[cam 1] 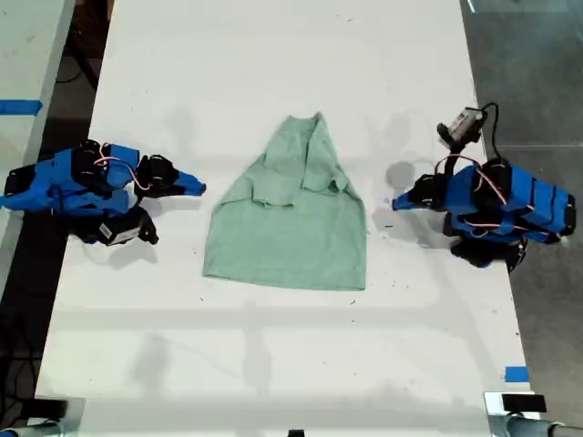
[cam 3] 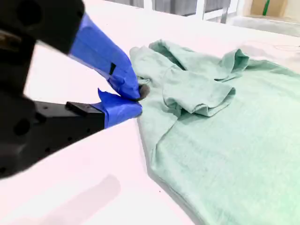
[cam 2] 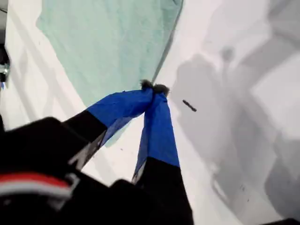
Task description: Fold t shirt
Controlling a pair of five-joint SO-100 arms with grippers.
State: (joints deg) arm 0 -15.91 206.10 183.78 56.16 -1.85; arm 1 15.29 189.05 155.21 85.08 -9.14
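The pale mint-green t shirt (cam 1: 291, 228) lies on the white table (cam 1: 273, 364), hem toward the exterior view's bottom, both sleeves folded in over the chest. My first gripper (cam 1: 398, 204) rests shut and empty on the table at the exterior view's right; its tips (cam 2: 153, 89) sit just off the t shirt (cam 2: 108, 42). At the exterior view's left, my second gripper (cam 1: 199, 188) also lies shut with nothing in it. Its closed tips (cam 3: 136, 96) sit close beside the t shirt (cam 3: 225, 140), near a folded sleeve (cam 3: 201, 96).
A second table (cam 1: 27, 55) with blue tape stands at the exterior view's far left. Blue tape (cam 1: 516, 374) marks the table's edge at the exterior view's lower right, with grey floor (cam 1: 537, 73) beyond. A small dark speck (cam 2: 189, 106) lies by the first gripper.
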